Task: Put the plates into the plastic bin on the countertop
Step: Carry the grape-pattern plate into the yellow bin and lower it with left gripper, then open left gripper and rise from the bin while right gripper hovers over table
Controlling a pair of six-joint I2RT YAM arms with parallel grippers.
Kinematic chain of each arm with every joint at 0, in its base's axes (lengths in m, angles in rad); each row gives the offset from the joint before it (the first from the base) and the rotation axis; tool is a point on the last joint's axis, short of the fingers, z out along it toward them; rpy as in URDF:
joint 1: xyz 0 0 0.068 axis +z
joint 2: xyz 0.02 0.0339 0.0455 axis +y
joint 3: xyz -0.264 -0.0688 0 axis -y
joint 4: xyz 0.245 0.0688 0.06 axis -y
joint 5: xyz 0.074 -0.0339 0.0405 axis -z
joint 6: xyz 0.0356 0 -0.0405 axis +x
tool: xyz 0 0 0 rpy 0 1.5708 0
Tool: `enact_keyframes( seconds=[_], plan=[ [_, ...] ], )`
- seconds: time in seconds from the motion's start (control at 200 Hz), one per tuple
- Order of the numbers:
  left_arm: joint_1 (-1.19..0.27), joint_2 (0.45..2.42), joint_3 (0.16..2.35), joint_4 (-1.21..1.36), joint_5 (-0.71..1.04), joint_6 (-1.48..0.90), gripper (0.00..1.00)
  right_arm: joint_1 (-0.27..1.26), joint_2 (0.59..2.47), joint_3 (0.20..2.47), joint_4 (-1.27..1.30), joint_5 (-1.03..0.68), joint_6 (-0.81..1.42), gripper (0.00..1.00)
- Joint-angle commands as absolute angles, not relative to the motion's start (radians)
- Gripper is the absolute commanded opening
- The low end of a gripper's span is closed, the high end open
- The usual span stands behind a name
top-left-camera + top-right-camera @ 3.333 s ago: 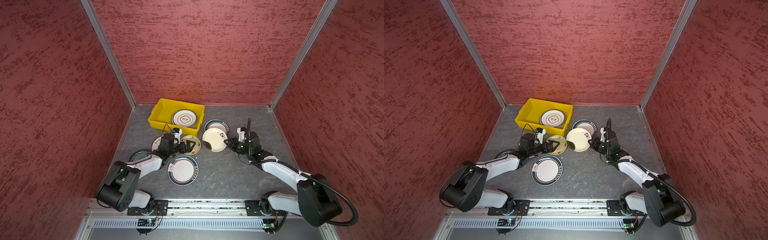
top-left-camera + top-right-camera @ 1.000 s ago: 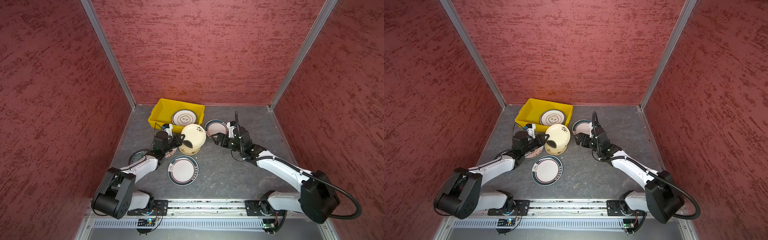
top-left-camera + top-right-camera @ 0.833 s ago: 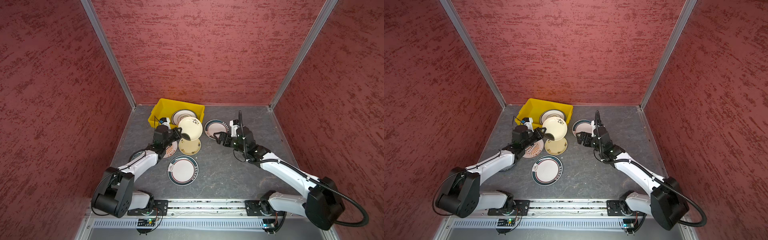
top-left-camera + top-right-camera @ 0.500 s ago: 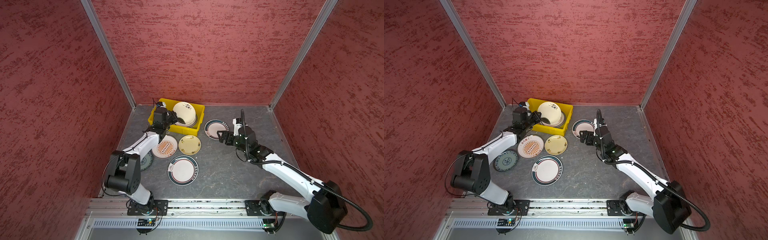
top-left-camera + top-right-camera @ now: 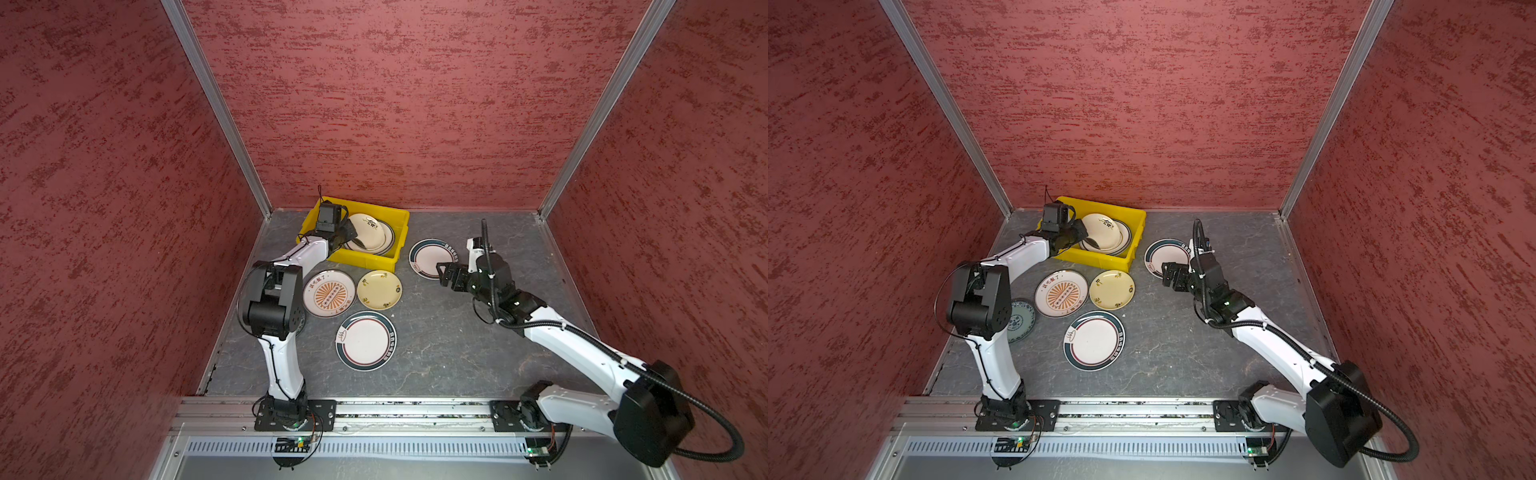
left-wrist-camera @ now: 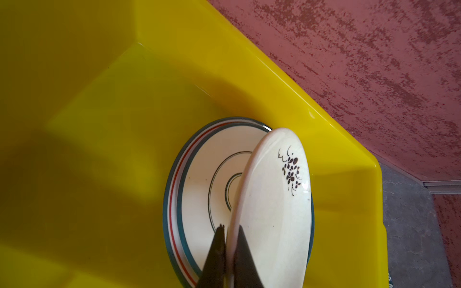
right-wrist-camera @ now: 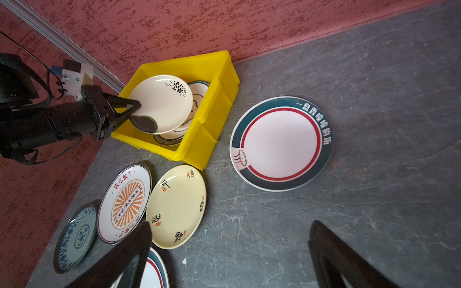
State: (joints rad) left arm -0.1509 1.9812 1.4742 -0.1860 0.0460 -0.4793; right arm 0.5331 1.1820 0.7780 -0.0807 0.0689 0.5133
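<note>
1. The cream plate [image 7: 162, 104] was in the right hand a few seconds ago. Over the last second the left hand [image 7: 136, 109] has carried it, tilted, from above the yellow plate [image 5: 379, 289] back to the bin [image 5: 399, 216].
2. It now hangs inside the bin's outline, slanted over the striped plate [image 6: 199, 187] that already lies there. The left hand is still clenched on its near rim, one finger on each face. Whether its far edge touches the striped plate or the bin wall, I cannot tell.
3. The right hand [image 5: 442, 270] has drawn back from the middle. It hovers with its jaws spread wide and nothing in them, just beside the green-rimmed plate [image 5: 430, 257].
4. For the task, the second plate looks one step from done. Only lowering and letting go seem left, and a drop from this slant could clatter or leave it leaning.
5. Five plates are left on the counter:
   - the green-rimmed plate
   - the yellow plate
   - the sunburst plate [image 5: 329, 293]
   - the front plate [image 5: 365, 340]
   - the blue plate [image 5: 1019, 320]
6. The right hand seems placed to take the green-rimmed plate next.
</note>
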Motion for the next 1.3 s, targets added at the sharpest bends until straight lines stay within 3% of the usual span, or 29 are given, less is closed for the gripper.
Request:
enact_keyframes(
  seconds=[0.0, 0.17, 0.356, 0.406, 0.426, 0.541, 0.651, 0.726, 0.827, 1.072, 1.298],
  plan=[
    [-0.162, 2.031, 1.573, -0.285, 0.008, -0.418, 0.0, 0.524, 1.147, 0.752, -0.085, 0.09, 0.532, 0.99],
    [-0.22, 2.115, 1.709, -0.416, -0.125, -0.325, 0.0, 0.521, 1.136, 0.734, -0.119, 0.083, 0.55, 0.99],
    [-0.23, 2.162, 1.761, -0.464, -0.121, -0.328, 0.0, 0.514, 1.099, 0.713, -0.161, 0.068, 0.569, 0.99],
    [-0.231, 2.166, 1.767, -0.468, -0.122, -0.33, 0.26, 0.514, 1.081, 0.701, -0.164, 0.068, 0.576, 0.99],
    [-0.233, 2.167, 1.769, -0.47, -0.124, -0.329, 0.31, 0.514, 1.075, 0.695, -0.163, 0.067, 0.578, 0.99],
    [-0.24, 2.174, 1.779, -0.466, -0.117, -0.301, 0.28, 0.507, 1.042, 0.674, -0.163, 0.054, 0.588, 0.99],
    [-0.246, 2.173, 1.792, -0.467, -0.122, -0.293, 0.32, 0.496, 1.03, 0.673, -0.18, 0.035, 0.598, 0.99],
    [-0.254, 2.165, 1.796, -0.472, -0.135, -0.282, 0.51, 0.49, 1.026, 0.668, -0.185, 0.016, 0.603, 0.99],
    [-0.266, 2.146, 1.791, -0.471, -0.153, -0.256, 1.0, 0.479, 1.025, 0.657, -0.19, 0.0, 0.612, 0.99],
    [-0.327, 2.075, 1.712, -0.384, -0.322, -0.15, 0.99, 0.454, 1.016, 0.632, -0.213, -0.01, 0.624, 0.99],
    [-0.354, 1.932, 1.552, -0.301, -0.317, -0.173, 0.99, 0.433, 0.977, 0.61, -0.259, -0.005, 0.619, 0.99]
  ],
)
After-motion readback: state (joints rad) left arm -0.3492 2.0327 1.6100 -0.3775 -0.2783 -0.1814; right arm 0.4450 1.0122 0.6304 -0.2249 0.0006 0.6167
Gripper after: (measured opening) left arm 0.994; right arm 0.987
